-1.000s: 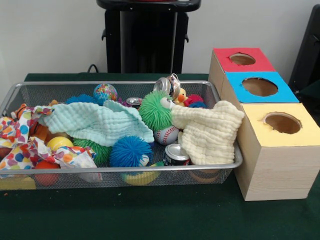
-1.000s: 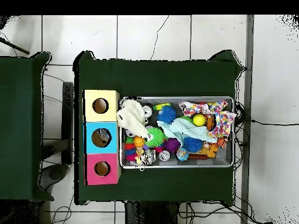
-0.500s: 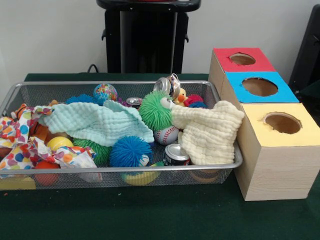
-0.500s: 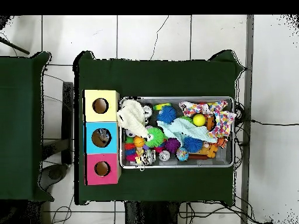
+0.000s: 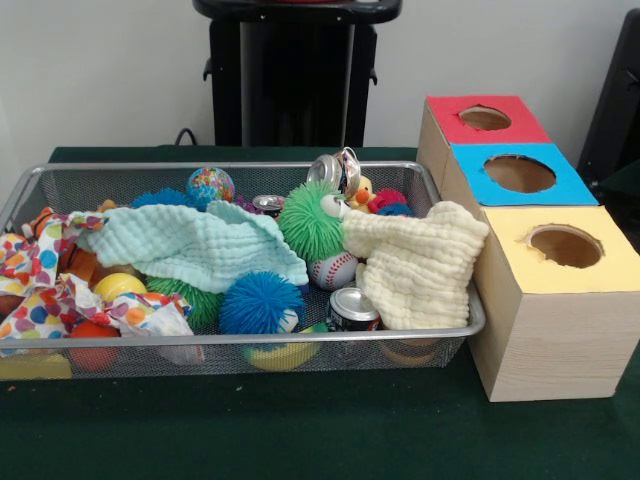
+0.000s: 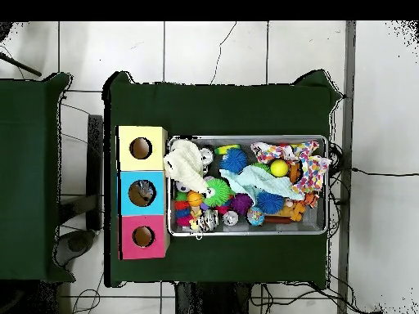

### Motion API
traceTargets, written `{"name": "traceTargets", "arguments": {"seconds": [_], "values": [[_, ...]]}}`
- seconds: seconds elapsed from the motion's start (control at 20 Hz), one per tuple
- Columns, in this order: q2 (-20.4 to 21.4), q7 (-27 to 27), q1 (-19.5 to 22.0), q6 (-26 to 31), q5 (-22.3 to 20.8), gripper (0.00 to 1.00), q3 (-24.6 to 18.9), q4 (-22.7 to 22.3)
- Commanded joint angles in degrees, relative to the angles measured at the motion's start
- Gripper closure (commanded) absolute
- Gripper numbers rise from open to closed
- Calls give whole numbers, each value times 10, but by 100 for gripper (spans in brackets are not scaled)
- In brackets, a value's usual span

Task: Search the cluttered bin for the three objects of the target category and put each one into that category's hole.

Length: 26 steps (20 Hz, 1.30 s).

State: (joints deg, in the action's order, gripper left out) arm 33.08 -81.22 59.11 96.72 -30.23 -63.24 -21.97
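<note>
I can't see my gripper in either view, so its state is unknown. No crushed bottles show in the bin (image 5: 240, 168); I'd lift the pale yellow cloth (image 5: 415, 262) at its right end and the mint cloth (image 5: 190, 245) first, pinching only fabric.

Table (image 5: 300, 440) w/ dark green cloth fills lower frame in front view. Directly on it: wire-mesh bin (image 5: 240, 345) at left-centre, crammed w/ toys & cloths, and just right of it, touching its right end, a row of 3 wooden boxes (image 5: 540, 330) w/ holes, tops red, blue, yellow, back to front.
</note>
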Motion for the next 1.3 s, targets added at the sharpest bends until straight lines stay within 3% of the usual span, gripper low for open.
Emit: {"name": "traceTargets", "arguments": {"seconds": [0.05, 0.15, 0.55, 0.7, 1.0, 1.3], "values": [[24, 221, -3, 103, -63, 100, -60, 39], [31, 224, 1, 112, -66, 100, -66, 38], [32, 275, 19, 177, -168, 100, -161, 81], [33, 256, 25, 185, -190, 100, -185, 86], [40, 221, 40, 197, -182, 100, -203, 79], [60, 218, 51, 245, -247, 100, -251, 102]]}}
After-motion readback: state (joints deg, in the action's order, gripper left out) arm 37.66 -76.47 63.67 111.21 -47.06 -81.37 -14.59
